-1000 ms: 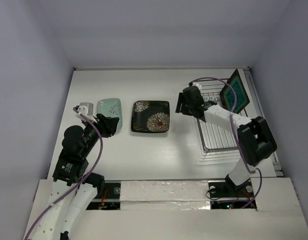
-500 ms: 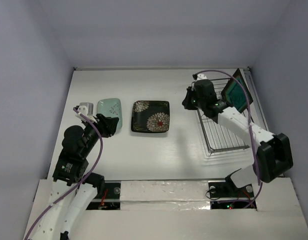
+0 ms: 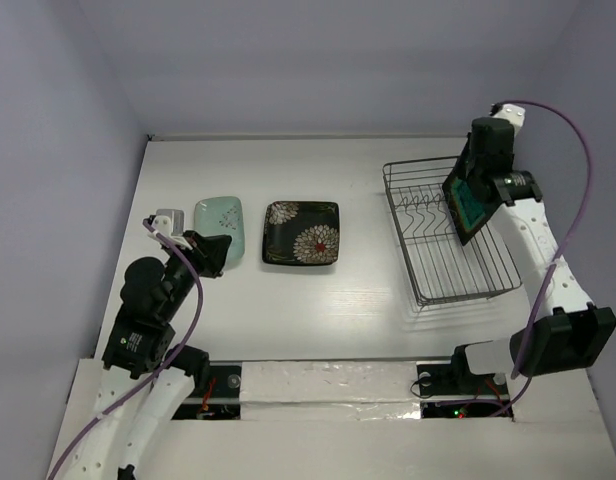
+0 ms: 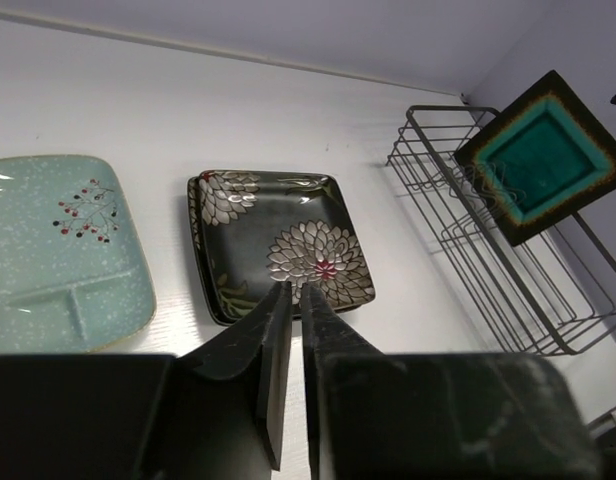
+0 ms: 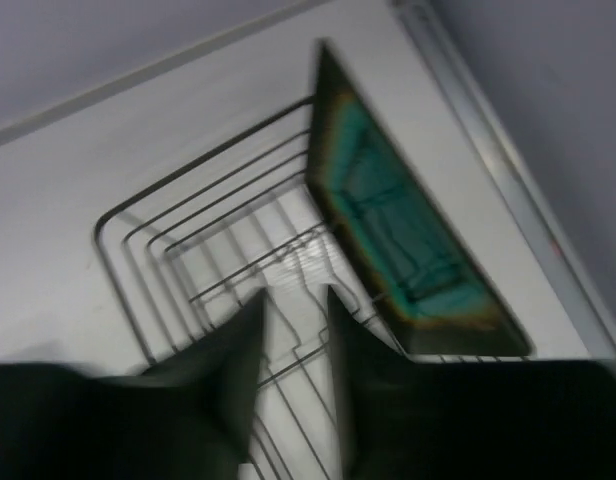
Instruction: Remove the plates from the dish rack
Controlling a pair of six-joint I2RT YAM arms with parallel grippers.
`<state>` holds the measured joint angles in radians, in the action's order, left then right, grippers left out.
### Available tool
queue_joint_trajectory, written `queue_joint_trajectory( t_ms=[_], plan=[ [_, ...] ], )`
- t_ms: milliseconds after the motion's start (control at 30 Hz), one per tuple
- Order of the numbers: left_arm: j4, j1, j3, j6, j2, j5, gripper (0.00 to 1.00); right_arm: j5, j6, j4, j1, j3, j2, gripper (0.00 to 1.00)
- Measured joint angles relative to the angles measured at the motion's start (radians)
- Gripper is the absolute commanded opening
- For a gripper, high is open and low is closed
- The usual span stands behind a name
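A brown-rimmed plate with a teal centre (image 3: 472, 203) (image 5: 408, 240) (image 4: 541, 152) stands on edge in the grey wire dish rack (image 3: 458, 270) (image 5: 188, 250) (image 4: 468, 230) at the right. My right gripper (image 3: 472, 172) (image 5: 296, 295) hovers over the rack just left of that plate. Its jaws stand narrowly apart with only rack wires showing between them. On the table to the left, a mint green plate (image 3: 218, 215) (image 4: 58, 240) and a black flowered plate (image 3: 301, 232) (image 4: 278, 235) lie flat. My left gripper (image 3: 216, 250) (image 4: 295, 288) is shut and empty, near their front edges.
White walls close the table at the back and both sides. The rack sits close to the right wall, along a metal rail (image 5: 508, 170). A strip of bare table (image 3: 368, 240) separates the black plate from the rack.
The right arm has swung from the rack's left side up and across to the standing teal plate at the far right. The left arm has drawn back slightly.
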<state>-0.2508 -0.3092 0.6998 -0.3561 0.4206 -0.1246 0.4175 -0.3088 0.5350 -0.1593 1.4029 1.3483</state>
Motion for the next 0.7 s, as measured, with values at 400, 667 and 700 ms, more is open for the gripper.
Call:
queue_joint_trajectory(
  t_ms=[400, 667, 700],
  plan=[
    [0.000, -0.050, 0.000, 0.000, 0.001, 0.014, 0.27, 0.117, 0.154, 0.220, 0.185, 0.269, 0.283, 0.84],
    [0.000, -0.050, 0.000, 0.000, 0.019, 0.019, 0.28, -0.016, 0.201, 0.247, 0.222, 0.323, 0.393, 0.63],
    [0.000, -0.050, 0.000, 0.000, 0.022, 0.020, 0.28, -0.033, 0.204, 0.247, 0.222, 0.323, 0.393, 0.58]
  ],
)
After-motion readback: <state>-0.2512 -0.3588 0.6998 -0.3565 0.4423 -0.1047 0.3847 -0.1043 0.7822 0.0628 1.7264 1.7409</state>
